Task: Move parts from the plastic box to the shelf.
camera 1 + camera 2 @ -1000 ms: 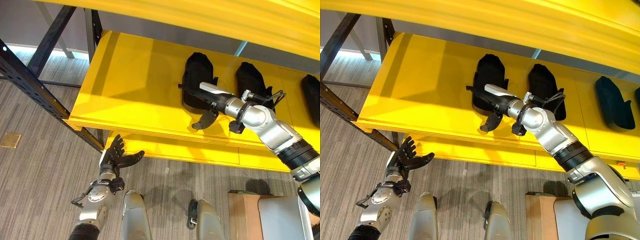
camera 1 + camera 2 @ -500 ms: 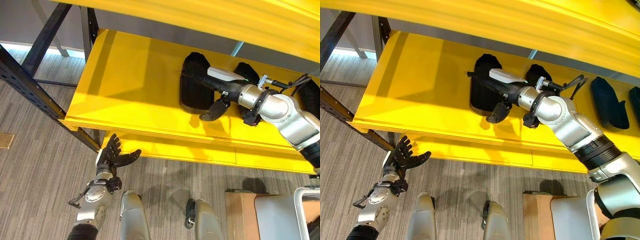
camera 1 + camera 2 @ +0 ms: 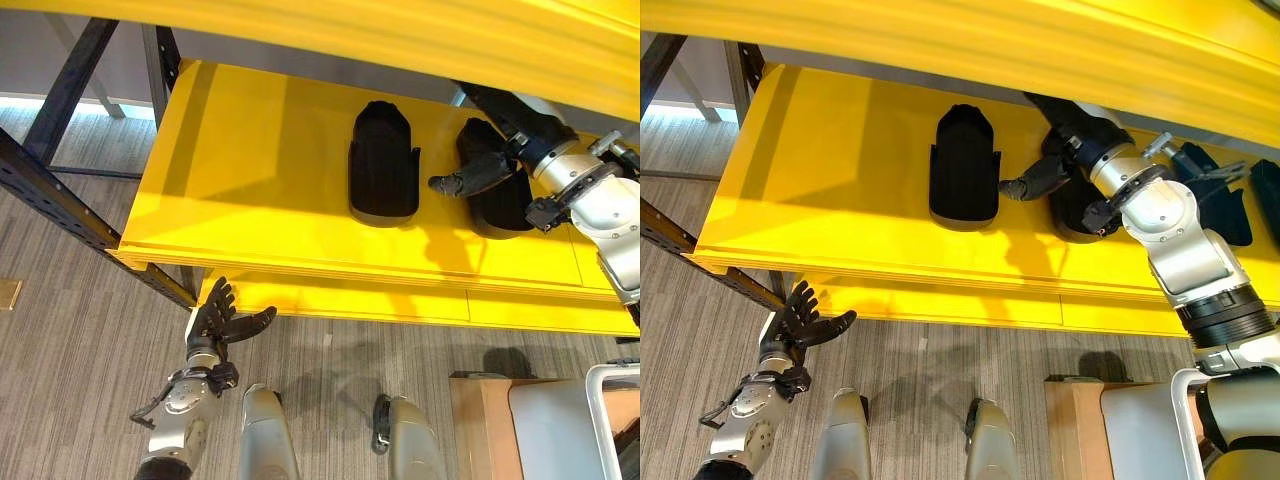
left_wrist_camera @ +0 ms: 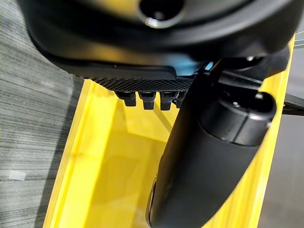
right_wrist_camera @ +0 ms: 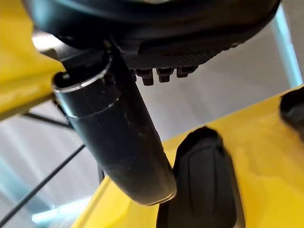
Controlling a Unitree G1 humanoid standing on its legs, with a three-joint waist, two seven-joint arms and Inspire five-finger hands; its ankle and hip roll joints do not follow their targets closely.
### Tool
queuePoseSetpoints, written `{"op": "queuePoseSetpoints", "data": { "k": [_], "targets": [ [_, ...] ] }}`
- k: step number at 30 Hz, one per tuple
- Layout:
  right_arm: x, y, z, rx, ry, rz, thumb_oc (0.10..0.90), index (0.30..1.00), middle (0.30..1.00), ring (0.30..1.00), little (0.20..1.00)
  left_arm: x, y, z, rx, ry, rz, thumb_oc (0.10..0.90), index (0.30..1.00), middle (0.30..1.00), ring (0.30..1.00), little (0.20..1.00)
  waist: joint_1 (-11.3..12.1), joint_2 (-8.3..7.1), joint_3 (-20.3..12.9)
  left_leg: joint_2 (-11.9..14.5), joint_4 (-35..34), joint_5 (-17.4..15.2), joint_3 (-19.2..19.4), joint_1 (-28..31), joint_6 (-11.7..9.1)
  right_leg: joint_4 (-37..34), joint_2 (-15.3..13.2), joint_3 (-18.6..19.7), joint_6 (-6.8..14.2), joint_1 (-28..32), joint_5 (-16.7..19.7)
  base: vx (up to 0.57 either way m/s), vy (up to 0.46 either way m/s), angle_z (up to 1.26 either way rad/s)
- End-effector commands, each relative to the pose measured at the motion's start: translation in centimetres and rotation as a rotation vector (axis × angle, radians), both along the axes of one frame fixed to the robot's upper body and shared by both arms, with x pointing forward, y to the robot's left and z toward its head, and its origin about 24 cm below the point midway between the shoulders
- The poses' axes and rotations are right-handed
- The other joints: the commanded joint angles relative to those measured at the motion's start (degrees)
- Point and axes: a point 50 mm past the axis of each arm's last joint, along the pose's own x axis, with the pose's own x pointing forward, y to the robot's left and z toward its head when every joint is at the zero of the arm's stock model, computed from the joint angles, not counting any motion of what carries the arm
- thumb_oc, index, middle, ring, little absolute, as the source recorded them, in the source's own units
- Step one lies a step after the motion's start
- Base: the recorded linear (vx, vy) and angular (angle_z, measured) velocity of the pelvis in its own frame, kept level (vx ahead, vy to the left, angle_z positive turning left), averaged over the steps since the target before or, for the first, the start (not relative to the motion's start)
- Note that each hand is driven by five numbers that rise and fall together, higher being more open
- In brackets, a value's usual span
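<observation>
A black moulded part (image 3: pixel 383 165) lies flat and free on the yellow shelf (image 3: pixel 260 170). A second black part (image 3: pixel 497 195) lies to its right. My right hand (image 3: pixel 515 125) hovers open over that second part, fingers straight, thumb (image 3: pixel 465 182) pointing toward the first part, and it holds nothing. In the right wrist view the first part (image 5: pixel 204 185) shows past the thumb. Further right on the shelf lie other black parts (image 3: pixel 1230 205). My left hand (image 3: pixel 222 325) hangs open below the shelf's front edge, fingers spread and holding nothing.
An upper yellow shelf board (image 3: pixel 400 40) overhangs the working shelf. Black rack posts (image 3: pixel 60 200) stand at the left. A pale plastic box (image 3: pixel 560 430) beside a wooden block (image 3: pixel 480 420) sits at lower right on the grey carpet (image 3: pixel 70 350).
My right hand has come off the left black part and swung right and back, over the second part. The left part stays on the shelf. The camera has shifted slightly.
</observation>
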Motion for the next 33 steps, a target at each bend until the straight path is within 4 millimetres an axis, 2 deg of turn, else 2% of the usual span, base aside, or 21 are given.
{"op": "queuePoseSetpoints", "data": {
  "k": [1, 4, 12, 16, 17, 21, 27, 33],
  "targets": [
    [-1.3, -2.0, 4.9, 0.237, -0.262, -0.026, 0.900, 1.000, 1.000, 1.000, 1.000, 0.7, -0.3, 2.2, 0.033, -0.125, -0.056, 0.900, 1.000, 1.000, 1.000, 1.000, 0.9, 0.78, -5.3, 1.7, -2.3, 1.7, -3.2, -1.4, 1.8, -0.5, -0.2, 0.2, -3.7, 5.0, -1.5, 0.00, 0.000, 0.00],
    [-0.8, -2.9, 4.8, 0.386, -0.292, -0.052, 0.900, 1.000, 1.000, 1.000, 1.000, 0.7, -0.6, 2.0, 0.033, -0.117, -0.067, 0.900, 1.000, 1.000, 1.000, 1.000, 1.3, 1.31, -5.1, 1.5, -2.1, 1.8, -3.3, -1.8, 1.9, -0.1, -0.2, 0.2, -3.7, 4.6, -1.6, 0.00, -0.005, -0.03],
    [0.8, -2.7, 4.3, 0.592, -0.278, -0.058, 0.900, 1.000, 1.000, 1.000, 1.000, 0.9, -1.0, 1.8, 0.025, -0.109, -0.076, 0.900, 1.000, 1.000, 1.000, 1.000, 2.2, 2.41, -4.3, 1.0, -1.7, 1.8, -3.2, -2.1, 2.1, 0.7, -0.4, 0.2, -3.8, 4.1, -1.9, 0.00, -0.001, -0.01],
    [1.7, -1.6, 4.4, 0.684, -0.276, -0.035, 0.900, 1.000, 1.000, 1.000, 1.000, 1.1, -1.2, 2.0, 0.029, -0.114, -0.078, 0.900, 1.000, 1.000, 1.000, 1.000, 2.7, 2.86, -3.9, 0.7, -1.7, 1.9, -3.0, -2.2, 2.2, 0.8, -0.6, 0.2, -3.8, 3.9, -1.8, 0.00, -0.001, -0.01],
    [2.3, -0.8, 4.3, 0.740, -0.264, -0.020, 0.900, 1.000, 1.000, 1.000, 1.000, 1.2, -1.4, 2.0, 0.028, -0.115, -0.081, 0.900, 1.000, 1.000, 1.000, 1.000, 2.9, 3.07, -3.8, 0.6, -1.7, 1.9, -2.9, -2.2, 2.2, 0.9, -0.7, 0.3, -3.8, 3.8, -1.7, 0.00, 0.000, 0.00],
    [3.3, 0.7, 4.9, 0.786, -0.247, -0.001, 0.900, 1.000, 1.000, 1.000, 1.000, 1.5, -1.7, 2.2, 0.028, -0.122, -0.090, 0.900, 1.000, 1.000, 1.000, 1.000, 3.6, 3.40, -3.3, 0.3, -1.4, 2.0, -3.0, -2.7, 2.3, 1.3, -0.9, 0.3, -3.9, 3.5, -1.8, 0.00, 0.000, 0.00],
    [4.1, 2.1, 5.3, 0.810, -0.231, 0.010, 0.900, 1.000, 1.000, 1.000, 1.000, 1.8, -2.0, 2.4, 0.022, -0.131, -0.086, 0.900, 1.000, 1.000, 1.000, 1.000, 4.0, 3.55, -3.1, -0.1, -1.5, 2.0, -3.0, -2.9, 2.3, 1.5, -1.2, 0.3, -3.9, 3.4, -1.8, 0.00, 0.002, 0.04],
    [5.0, 3.1, 4.9, 0.842, -0.191, -0.004, 0.900, 1.000, 1.000, 1.000, 1.000, 2.0, -2.2, 2.5, 0.013, -0.138, -0.080, 0.900, 1.000, 1.000, 1.000, 1.000, 4.5, 3.68, -2.8, -0.6, -1.7, 2.2, -3.1, -3.0, 2.4, 1.5, -1.6, 0.0, -3.9, 3.5, -1.6, 0.00, 0.000, 0.00]
  ]
}}
